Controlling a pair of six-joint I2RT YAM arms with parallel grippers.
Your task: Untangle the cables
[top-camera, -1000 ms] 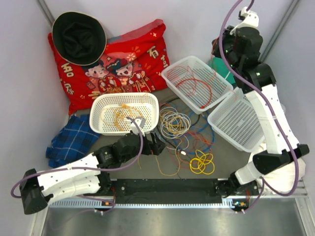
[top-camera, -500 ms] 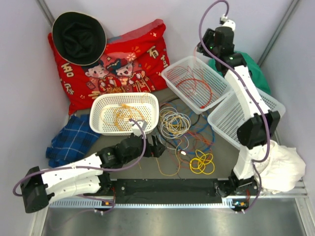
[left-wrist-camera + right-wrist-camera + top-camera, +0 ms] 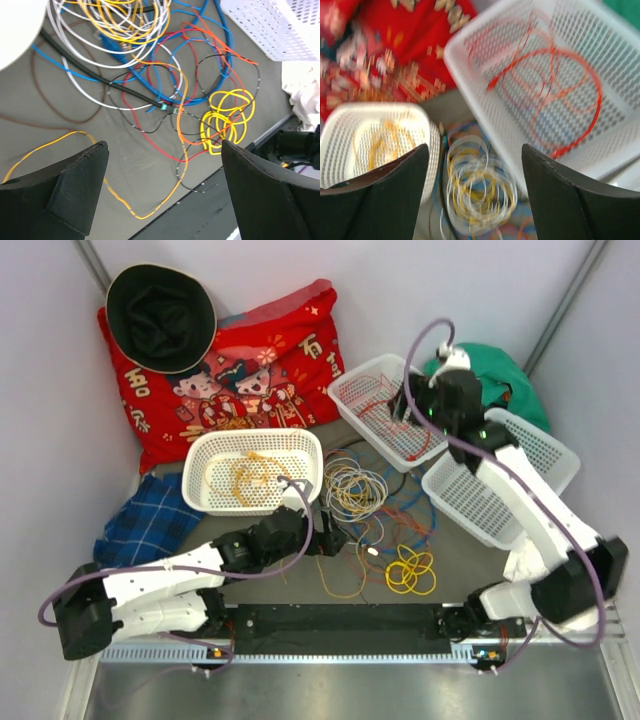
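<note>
The cables lie tangled on the grey table: a white-and-yellow coil, blue, red and black strands, and a yellow coil. My left gripper hovers open at the tangle's left edge. In the left wrist view an orange-yellow cable runs between its wide jaws, untouched, with the yellow coil beyond. My right gripper hangs open over the basket holding red cables. The blurred right wrist view shows the red cables and the white-yellow coil past its jaws.
An oval white basket holds orange and yellow wires. A second rectangular basket stands at right. A red cushion, black hat, blue plaid cloth and green cloth ring the area. A black rail edges the front.
My right arm has swung down from high at the back to over the red-cable basket, and its jaws have opened. My left gripper has crept right towards the tangle.
</note>
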